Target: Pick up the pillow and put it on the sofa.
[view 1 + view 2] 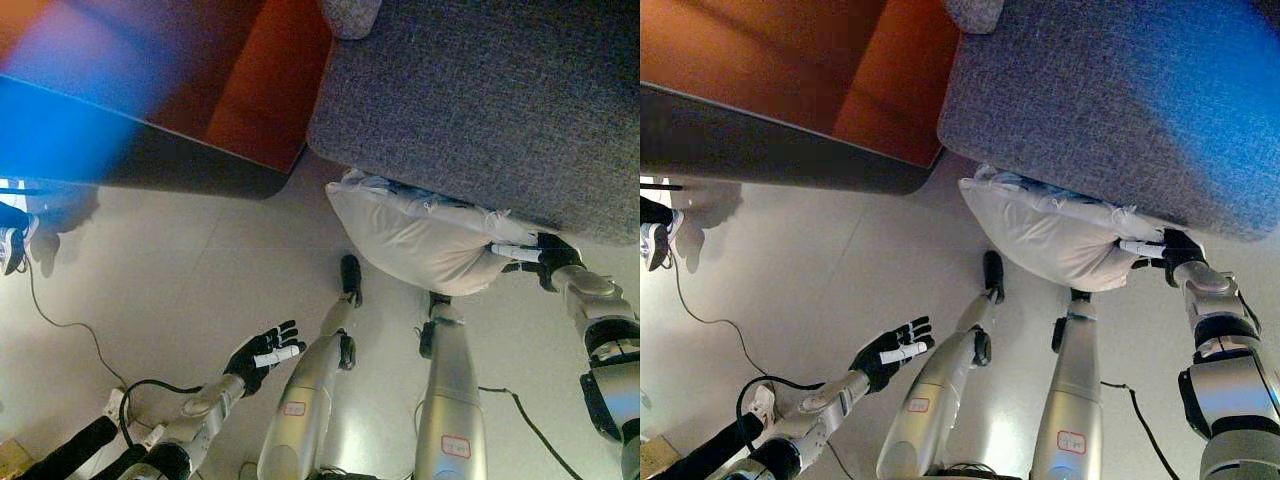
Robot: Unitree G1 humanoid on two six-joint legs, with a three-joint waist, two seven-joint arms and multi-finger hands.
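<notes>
- Pillow, white soft cloth, centre-right, pressed against grey fabric sofa, likely for lifting.
- Right hand fingers pinch its edge.
- Left hand, lower left, fingers spread, idle.

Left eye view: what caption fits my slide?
Robot's right hand grips a white fabric pillow against the grey sofa; left hand open.

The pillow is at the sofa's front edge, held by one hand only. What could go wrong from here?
1. Only the right hand pinches the pillow, at one end; the free end could sag or slip out.
2. The pillow sits against the front edge of the sofa, not on the seat, so it might catch there or fall to the floor.
3. The left hand hangs open, far away, giving no support.
</notes>
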